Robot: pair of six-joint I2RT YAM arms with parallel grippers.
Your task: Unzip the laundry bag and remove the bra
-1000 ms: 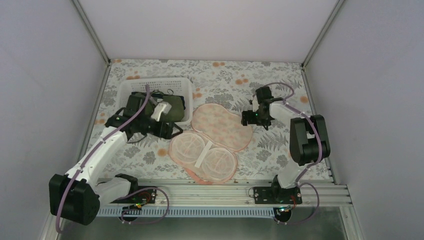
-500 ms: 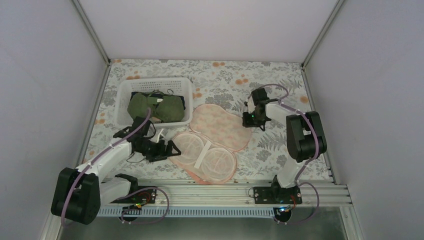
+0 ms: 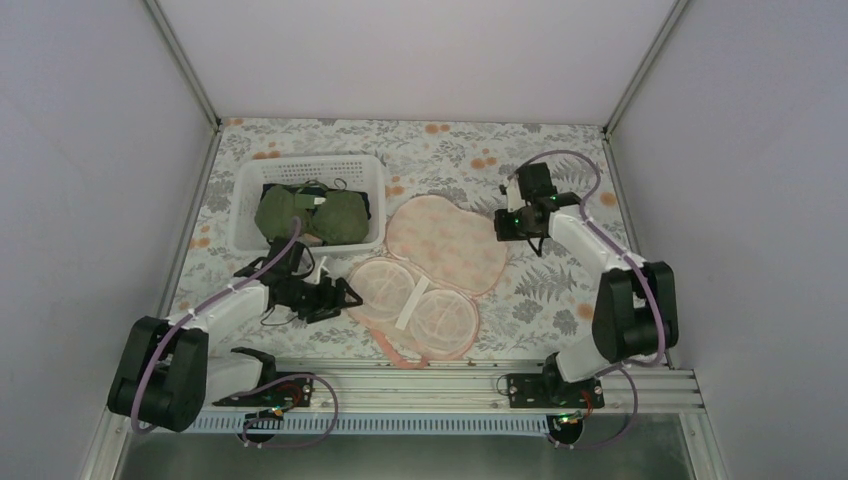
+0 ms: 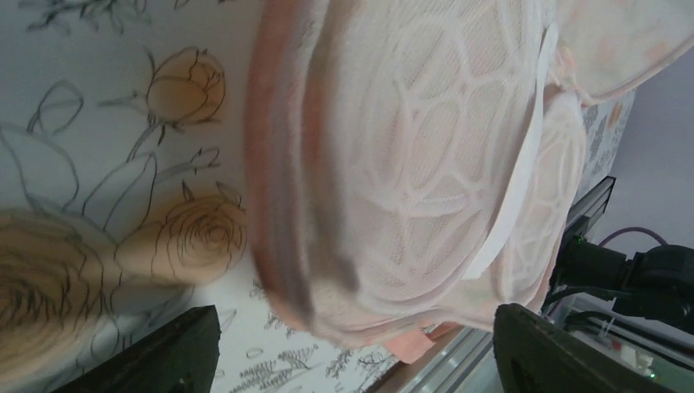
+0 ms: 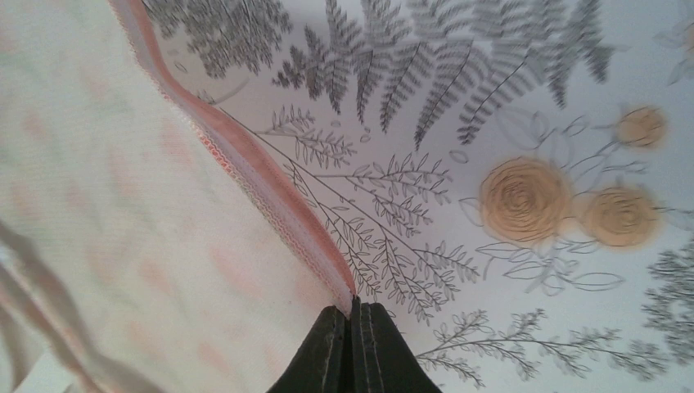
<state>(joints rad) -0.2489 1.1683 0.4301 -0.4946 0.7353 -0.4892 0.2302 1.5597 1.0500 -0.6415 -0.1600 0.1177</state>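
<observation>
Left arm low, my left gripper [image 3: 335, 296] wide open beside the laundry bag [image 3: 440, 250]; right gripper [image 5: 353, 326] pinches its pink edge. Bag lies splayed open mid-table; the bra [image 3: 312, 214] sits in the basket [image 3: 300, 162].

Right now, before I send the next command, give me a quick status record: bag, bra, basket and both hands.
bag: laundry bag unzipped and spread open, mesh cups of the near half facing up
bra: green bra out of the bag, lying in the basket
basket: white basket at far left, beyond the left hand
left hand: left hand open, holding nothing, beside the bag's left edge
right hand: right hand shut on the bag's right edge
task: not done yet
</observation>
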